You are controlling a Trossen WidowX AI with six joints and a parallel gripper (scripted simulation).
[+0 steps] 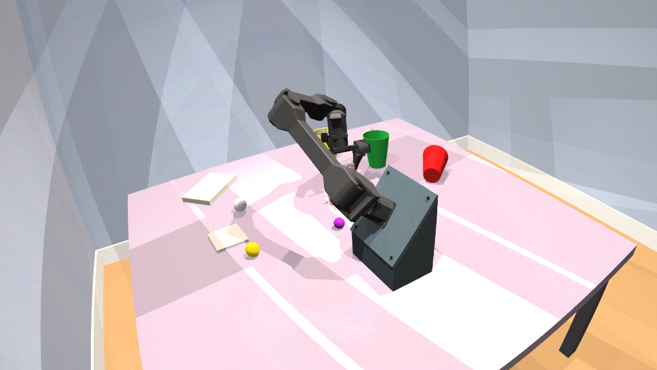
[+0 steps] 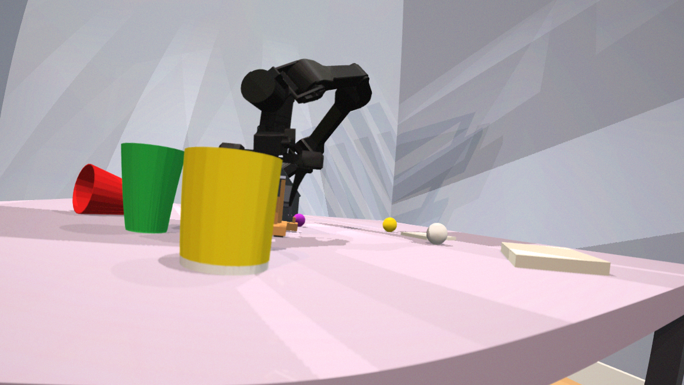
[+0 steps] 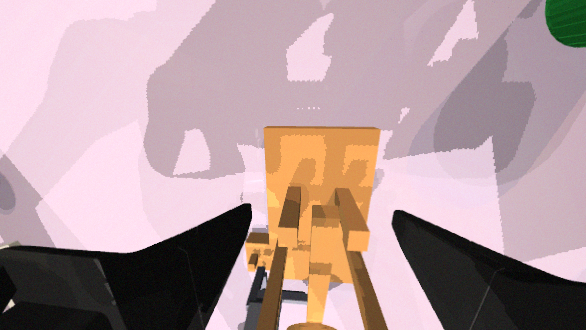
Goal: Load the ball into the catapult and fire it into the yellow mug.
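Observation:
The orange catapult (image 2: pixel 279 230) (image 3: pixel 320 150) stands on the table, mostly hidden by my arm in the top view and by the mug in the exterior view. My gripper (image 3: pixel 320 213) is open, with one finger on each side of the catapult's uprights and a gap on both sides. The yellow mug (image 1: pixel 320 132) (image 2: pixel 229 205) stands upright beyond the catapult. A purple ball (image 1: pixel 339 222) (image 2: pixel 299 220) lies near my arm's base. A yellow ball (image 1: pixel 252 249) (image 2: pixel 389 224) and a white ball (image 1: pixel 240 204) (image 2: pixel 436 233) lie farther out. The inside of the catapult's cup is out of view.
A green cup (image 1: pixel 378 151) (image 2: pixel 148 191) (image 3: pixel 570 22) stands near the mug. A red cup (image 1: pixel 433 164) (image 2: pixel 98 191) lies on its side. A thick pale slab (image 1: pixel 209 187) (image 2: pixel 555 258) and a thinner pale tile (image 1: pixel 228 236) lie near the white and yellow balls.

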